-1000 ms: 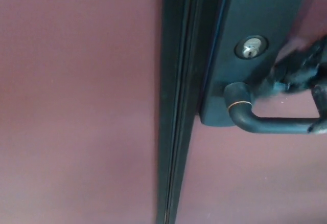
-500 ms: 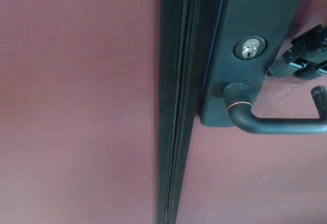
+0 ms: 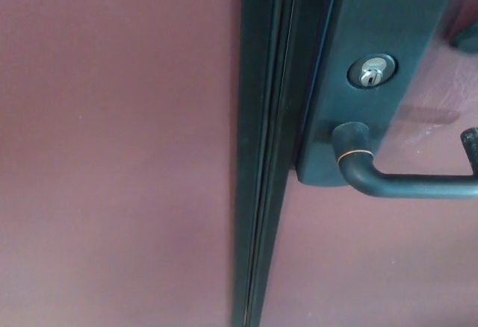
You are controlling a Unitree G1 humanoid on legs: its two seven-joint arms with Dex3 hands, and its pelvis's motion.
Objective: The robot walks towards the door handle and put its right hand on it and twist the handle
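**Handle level on its plate, only a scrap of the right hand in sight**

The handle (image 3: 396, 181) is a dark lever. Its round neck, ringed by a thin worn band of copper colour, springs from the lower end of the plate (image 3: 381, 36), then bends and runs level toward the picture's right edge, where it is cut off. The plate is a tall dark strip, slightly tilted, rising from just below the handle's neck to the top of the picture.

Above the neck, on the same plate, sits the keyhole (image 3: 371, 71), a silvery cylinder in a dark round collar.

Left of the plate, touching its edge, the frame (image 3: 261, 155) runs from top to bottom as a dark band with a thin bright seam along it. Either side of that band is the door (image 3: 112, 155), a flat reddish-brown surface; the part right of the plate carries faint pale reflections above the handle.

Of the right hand (image 3: 470, 145), just one black tip shows, at the picture's right edge, directly above the far end of the handle and close to it. Whether it touches the lever cannot be told, nor whether the hand is released or clenched. The left hand is out of view.
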